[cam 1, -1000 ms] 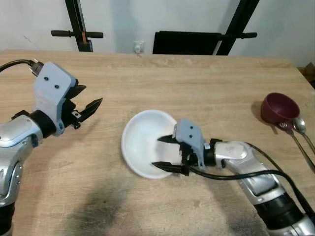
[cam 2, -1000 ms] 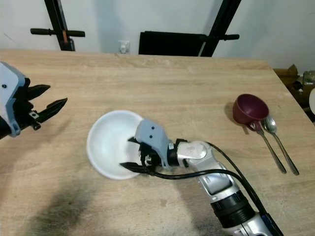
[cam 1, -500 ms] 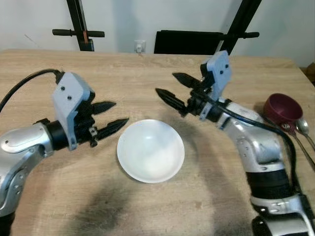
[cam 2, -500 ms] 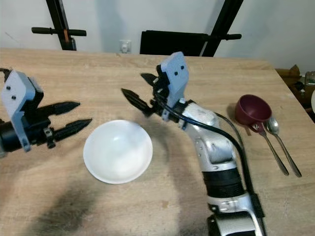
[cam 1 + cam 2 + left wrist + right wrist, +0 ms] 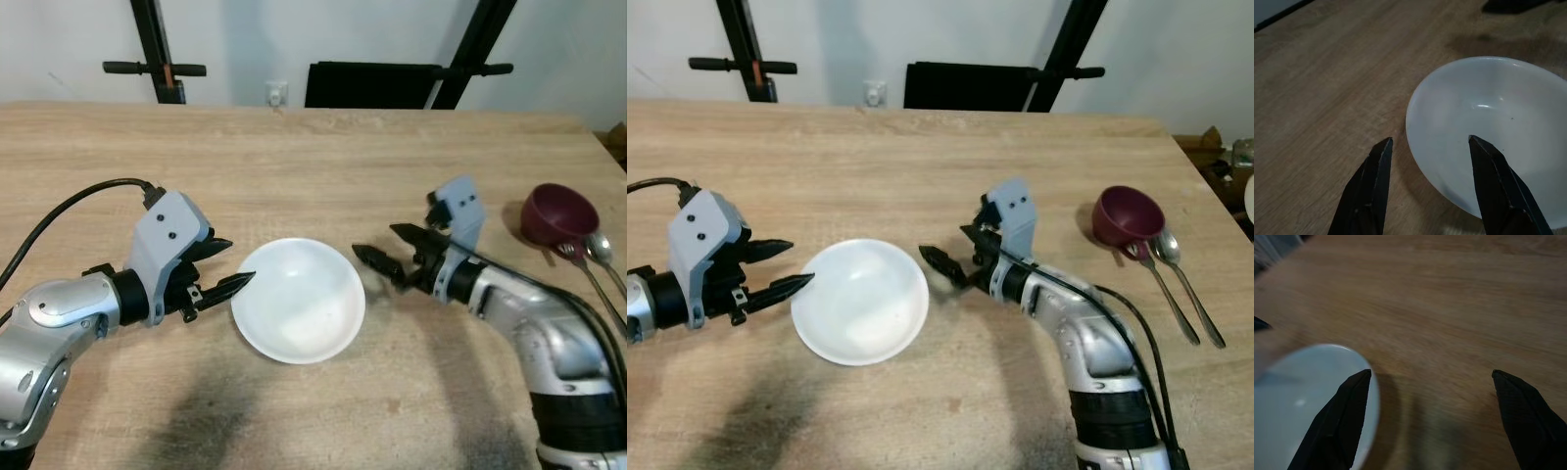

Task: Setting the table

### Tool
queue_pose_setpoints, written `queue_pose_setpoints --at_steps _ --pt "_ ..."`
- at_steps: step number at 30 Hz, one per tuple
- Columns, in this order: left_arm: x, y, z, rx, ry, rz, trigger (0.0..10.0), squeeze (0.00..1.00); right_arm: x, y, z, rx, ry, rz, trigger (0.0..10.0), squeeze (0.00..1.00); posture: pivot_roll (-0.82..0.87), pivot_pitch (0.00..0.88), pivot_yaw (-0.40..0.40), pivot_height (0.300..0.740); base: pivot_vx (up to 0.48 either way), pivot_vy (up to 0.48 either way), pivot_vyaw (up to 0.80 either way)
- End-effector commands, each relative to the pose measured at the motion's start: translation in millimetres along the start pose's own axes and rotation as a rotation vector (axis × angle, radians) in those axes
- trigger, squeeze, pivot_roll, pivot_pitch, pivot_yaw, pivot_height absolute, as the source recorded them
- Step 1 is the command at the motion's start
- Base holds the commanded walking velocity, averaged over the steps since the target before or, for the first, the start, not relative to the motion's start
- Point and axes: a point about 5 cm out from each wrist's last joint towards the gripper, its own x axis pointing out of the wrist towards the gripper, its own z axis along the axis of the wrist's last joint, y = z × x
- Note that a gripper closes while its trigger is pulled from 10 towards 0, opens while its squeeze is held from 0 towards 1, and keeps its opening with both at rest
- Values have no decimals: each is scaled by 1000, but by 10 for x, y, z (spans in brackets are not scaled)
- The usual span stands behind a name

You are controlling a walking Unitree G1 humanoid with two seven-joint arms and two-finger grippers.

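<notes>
While both arms sit low over the counter (image 5: 323, 157), I have the left tool (image 5: 227, 266) spread wide at the bowl's (image 5: 299, 299) left rim, one finger tip reaching to or over the edge and the other just outside it, as my left wrist view shows, with nothing gripped. From that camera the two black fingers (image 5: 1369, 188) straddle the rim: one hangs over the white inside, the other over bare wood.

On the other side, my right tool (image 5: 384, 255) is also parted and empty, pointing at the bowl from its right, the nearer tip just beside the rim but apart from it. My right wrist view is blurred; I can make out the pale curved edge of the bowl next to one finger and plain wood grain beyond.

I see the bowl as plain white, round and shallow, smooth and glossy, with nothing in it, standing upright on the light wooden counter between the two tools.

Well apart, near the counter's right edge, sits a dark red cup (image 5: 556, 215), with a metal fork and a metal spoon just beside it.
</notes>
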Motion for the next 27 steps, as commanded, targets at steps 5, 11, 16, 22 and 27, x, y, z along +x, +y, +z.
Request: queue_pose_setpoints --at_steps 5,11,16,22,27 --pt "18 16 -13 8 4 -6 10000 0 -108 40 -89 154 38 60 10000 0 -9 97 22 740 0 0 0" --pt "31 9 -5 20 -1 -1 10000 0 -58 134 -274 129 122 91 10000 0 -5 101 19 740 0 0 0" --pt "-12 -27 12 10 -14 -26 10000 0 -59 215 -423 99 211 119 10000 0 -2 106 9 740 0 0 0" --pt "-9 -44 16 -2 -27 -22 10000 0 -5 208 -508 122 246 102 10000 0 2 109 -1 740 0 0 0" --pt "-7 -42 18 -4 -33 -14 10000 0 55 220 -549 125 251 103 10000 0 6 110 -5 740 0 0 0"
